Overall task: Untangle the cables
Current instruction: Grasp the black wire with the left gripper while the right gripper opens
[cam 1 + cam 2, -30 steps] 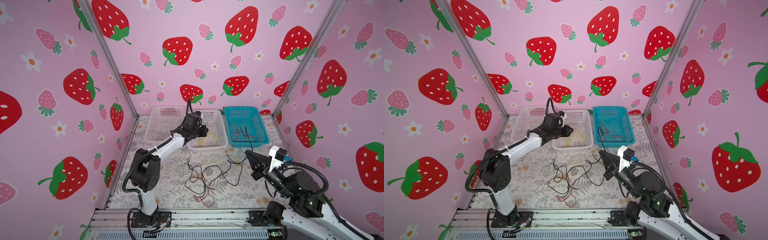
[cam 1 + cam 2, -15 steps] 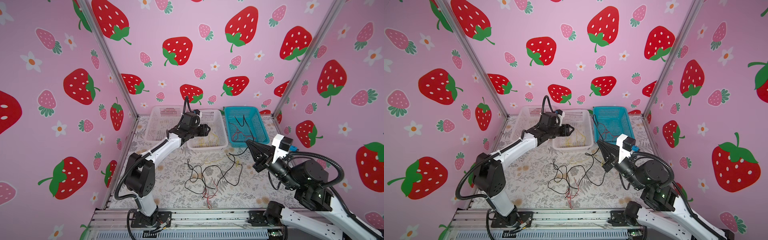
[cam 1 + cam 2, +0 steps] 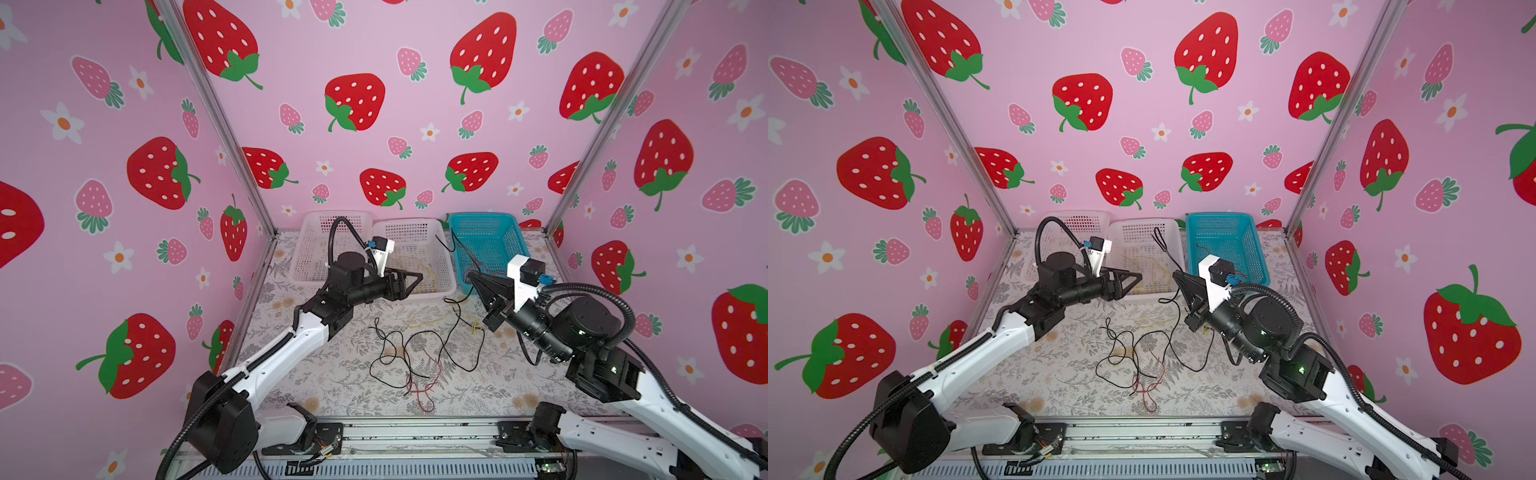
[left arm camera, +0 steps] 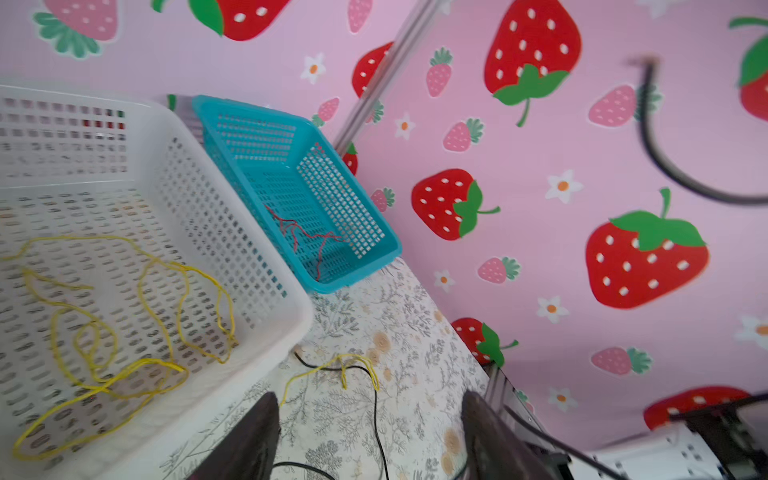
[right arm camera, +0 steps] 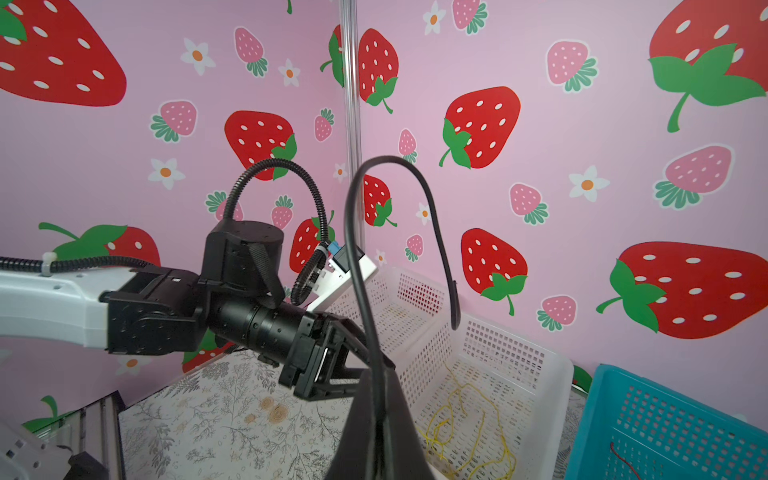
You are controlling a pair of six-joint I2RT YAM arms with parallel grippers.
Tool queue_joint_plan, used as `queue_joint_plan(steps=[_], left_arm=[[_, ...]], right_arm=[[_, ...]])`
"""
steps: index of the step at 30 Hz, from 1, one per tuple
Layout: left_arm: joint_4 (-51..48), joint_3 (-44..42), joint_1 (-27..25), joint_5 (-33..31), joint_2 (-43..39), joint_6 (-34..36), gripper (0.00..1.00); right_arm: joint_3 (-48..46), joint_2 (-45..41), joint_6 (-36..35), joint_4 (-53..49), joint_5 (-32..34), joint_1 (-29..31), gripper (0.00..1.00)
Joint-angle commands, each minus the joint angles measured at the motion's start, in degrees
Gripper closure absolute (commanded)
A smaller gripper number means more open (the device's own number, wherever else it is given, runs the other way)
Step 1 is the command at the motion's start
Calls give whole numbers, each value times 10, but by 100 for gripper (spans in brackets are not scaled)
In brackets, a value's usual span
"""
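Broadly, the floral desk (image 3: 332, 374) carries three baskets along its back edge: a left white basket (image 3: 316, 241), a middle white basket (image 3: 409, 232) and a blue basket (image 3: 490, 232) toward the right back corner. The left pincer (image 4: 369, 399) hovers at the middle white basket's front wall, its fingers spread wide with nothing between them. The right pincer (image 3: 471, 275), raised beside the blue basket, is clamped on a black cable (image 5: 386, 158) that arcs above its tip. The cables (image 3: 409, 374) lie tangled mid-desk, toward the front edge. Yellow cables (image 4: 164, 363) rest in the middle white basket, and a red cable (image 4: 299, 232) in the blue basket.
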Motion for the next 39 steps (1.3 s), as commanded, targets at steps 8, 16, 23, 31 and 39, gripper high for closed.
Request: queue_joint_plan(steps=[8, 16, 23, 31, 39], left_arm=[[114, -121, -144, 67, -119, 225, 20], [131, -110, -156, 11, -109, 267, 21], [159, -110, -156, -26, -97, 265, 22], [187, -115, -156, -52, -89, 260, 26], [141, -105, -156, -43, -88, 256, 71]], right_arm=[[31, 8, 28, 17, -52, -4, 100], [20, 13, 66, 41, -119, -4, 100], [7, 18, 93, 69, -155, -4, 100], [-15, 17, 113, 92, -171, -4, 100], [-37, -7, 111, 95, -140, -4, 100]])
